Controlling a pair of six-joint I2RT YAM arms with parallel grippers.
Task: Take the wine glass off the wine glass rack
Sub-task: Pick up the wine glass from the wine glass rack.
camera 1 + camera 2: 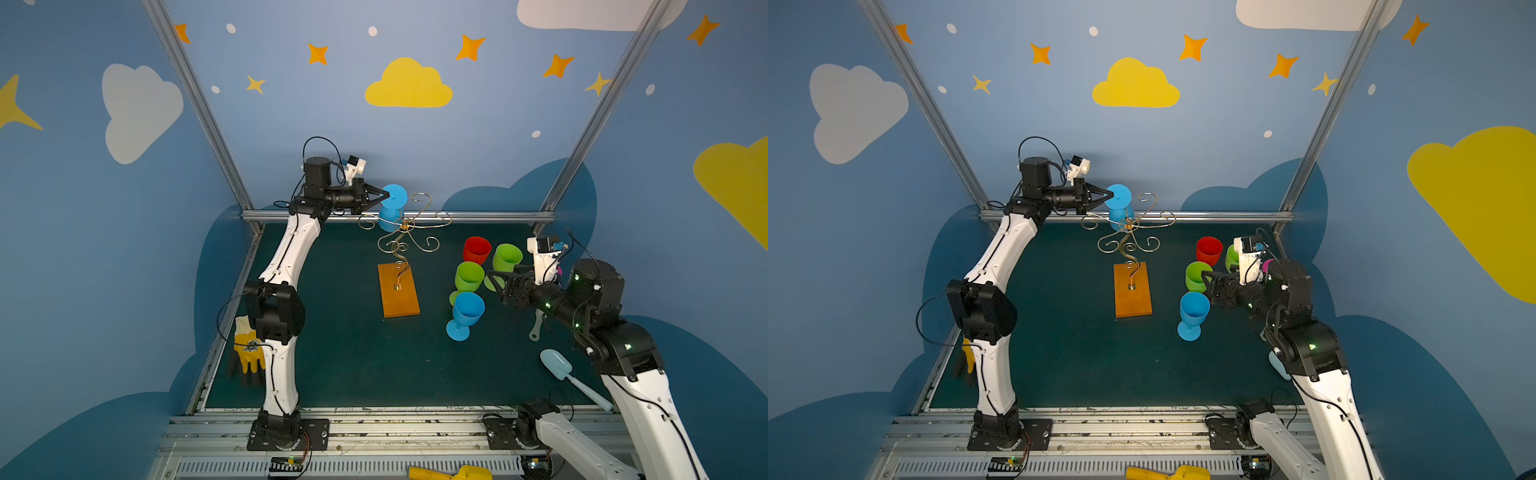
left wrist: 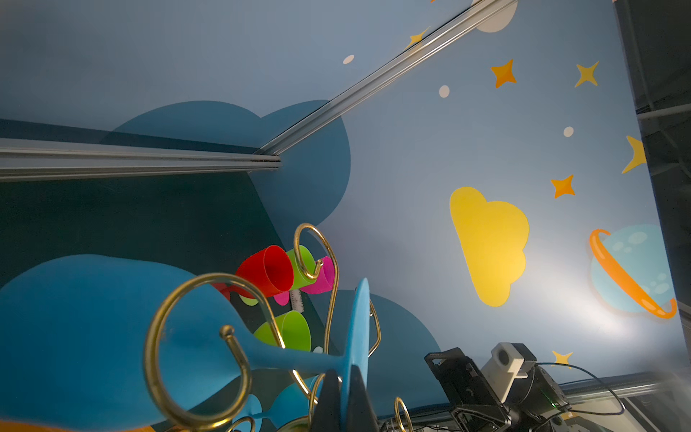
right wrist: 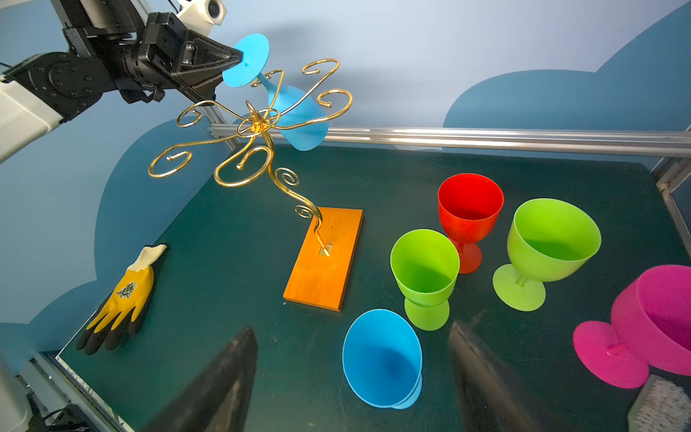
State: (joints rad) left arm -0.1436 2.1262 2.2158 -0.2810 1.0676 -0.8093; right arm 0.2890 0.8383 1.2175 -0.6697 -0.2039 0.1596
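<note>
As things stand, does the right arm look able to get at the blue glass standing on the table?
Probably yes. The right tool is open, pointed at the standing blue glass, with nothing between them; a green glass stands close beside it.

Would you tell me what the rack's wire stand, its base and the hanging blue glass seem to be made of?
Wire stand: likely metal, polished gold, with bright glints. Base: apparently wood, smooth orange-brown, faint grain. Blue glass: probably plastic, matte, opaque, uniformly coloured.
</note>
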